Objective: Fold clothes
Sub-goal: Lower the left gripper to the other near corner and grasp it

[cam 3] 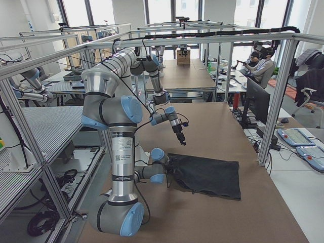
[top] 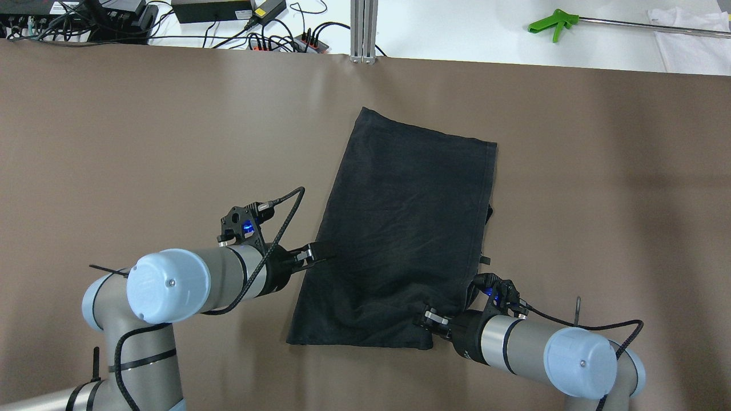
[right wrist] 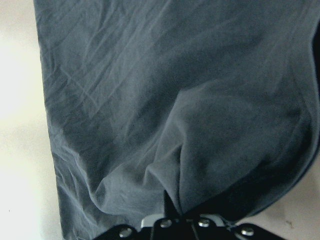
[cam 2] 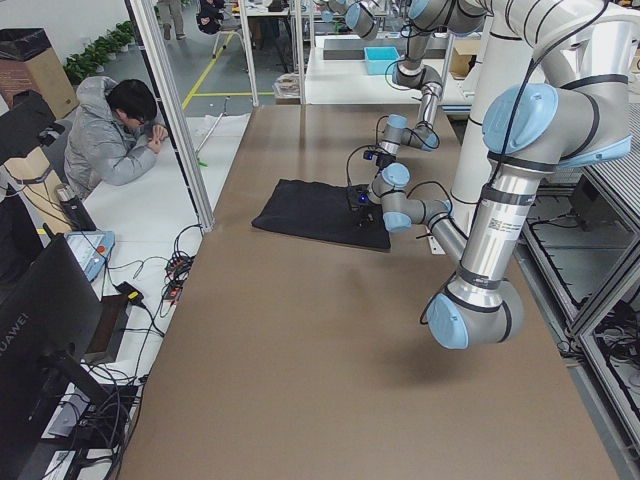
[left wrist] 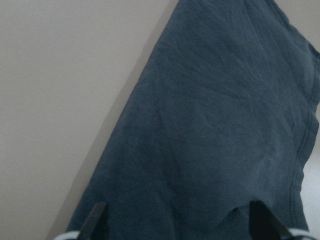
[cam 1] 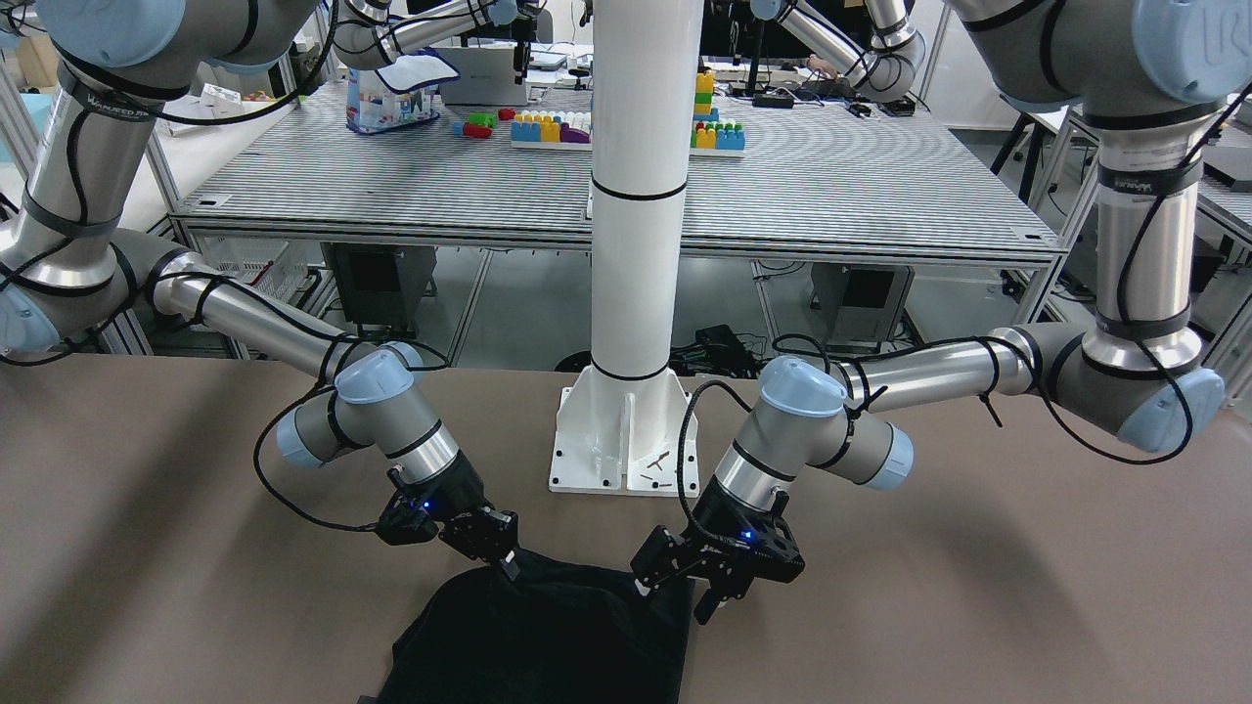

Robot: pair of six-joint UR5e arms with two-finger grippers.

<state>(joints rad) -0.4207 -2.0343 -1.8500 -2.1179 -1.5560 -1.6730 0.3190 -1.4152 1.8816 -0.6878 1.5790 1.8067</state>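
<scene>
While the right tool (top: pixel 432 318) pinches a bunched fold at the near corner of the black garment (top: pixel 400 228), its forearm low over the brown tabletop (top: pixel 143 142), the left tool (top: pixel 314 255) sits spread wide at the opposite long edge, gripping nothing. Otherwise the garment lies flat, mid-tabletop, before a white pillar (cam 1: pixel 636 196).

Brown tabletop (top: pixel 143 125), white pillar (cam 1: pixel 638 244), grey slatted bench (cam 1: pixel 861 186) behind, aluminium frame (cam 3: pixel 276 96), seemingly bright windows (cam 3: pixel 129 11) beyond.
</scene>
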